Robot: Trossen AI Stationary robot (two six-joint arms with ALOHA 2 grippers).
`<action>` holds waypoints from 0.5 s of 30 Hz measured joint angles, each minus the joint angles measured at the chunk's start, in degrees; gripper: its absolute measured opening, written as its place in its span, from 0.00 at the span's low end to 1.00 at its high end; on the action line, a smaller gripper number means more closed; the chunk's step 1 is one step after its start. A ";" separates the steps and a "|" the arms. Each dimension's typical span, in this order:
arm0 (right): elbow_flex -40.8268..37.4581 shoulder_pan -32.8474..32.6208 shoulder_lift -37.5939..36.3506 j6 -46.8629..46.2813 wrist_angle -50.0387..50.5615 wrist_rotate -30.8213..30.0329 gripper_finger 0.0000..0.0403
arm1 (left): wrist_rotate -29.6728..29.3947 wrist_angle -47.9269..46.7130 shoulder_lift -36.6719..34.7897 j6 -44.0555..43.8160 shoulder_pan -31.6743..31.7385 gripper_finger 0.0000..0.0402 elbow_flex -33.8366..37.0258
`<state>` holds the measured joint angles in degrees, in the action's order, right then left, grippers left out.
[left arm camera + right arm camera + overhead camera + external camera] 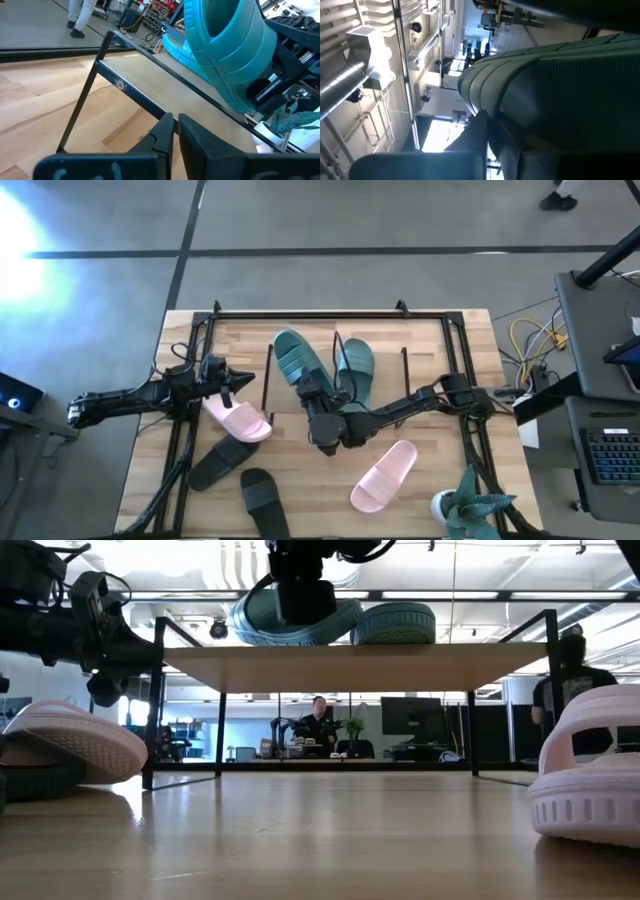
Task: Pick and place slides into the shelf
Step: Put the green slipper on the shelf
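Observation:
My right gripper is shut on a teal-green slide over the shelf, a wood board on thin black rods. The second teal-green slide lies flat on the board beside it. My left gripper is shut on nothing and hovers by the shelf's left end, above a pale pink slide that rests partly on a black slide. A second black slide and a second pink slide lie on the table nearer the front edge. My right gripper holds the teal-green slide at its near end, reaching in from the table's near right. The slide is tilted, sole turned toward the left arm. In the right wrist view the fingers close on its edge. Whether its lower end touches the board, I cannot tell.
A large black tube frame runs around the table, with uprights along both sides. A potted plant stands at the near right corner. Bare wood shows between the shelf and the near slides. People are in the room beyond.

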<state>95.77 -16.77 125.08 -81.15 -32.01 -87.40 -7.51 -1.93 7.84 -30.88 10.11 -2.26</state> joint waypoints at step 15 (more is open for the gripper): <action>0.22 -0.40 -1.20 -0.44 0.13 -2.69 0.50 | -0.02 0.00 0.00 -0.01 0.01 0.03 0.00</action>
<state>95.98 -17.17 123.88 -81.59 -31.88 -90.09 -7.53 -1.93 7.84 -30.88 10.12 -2.26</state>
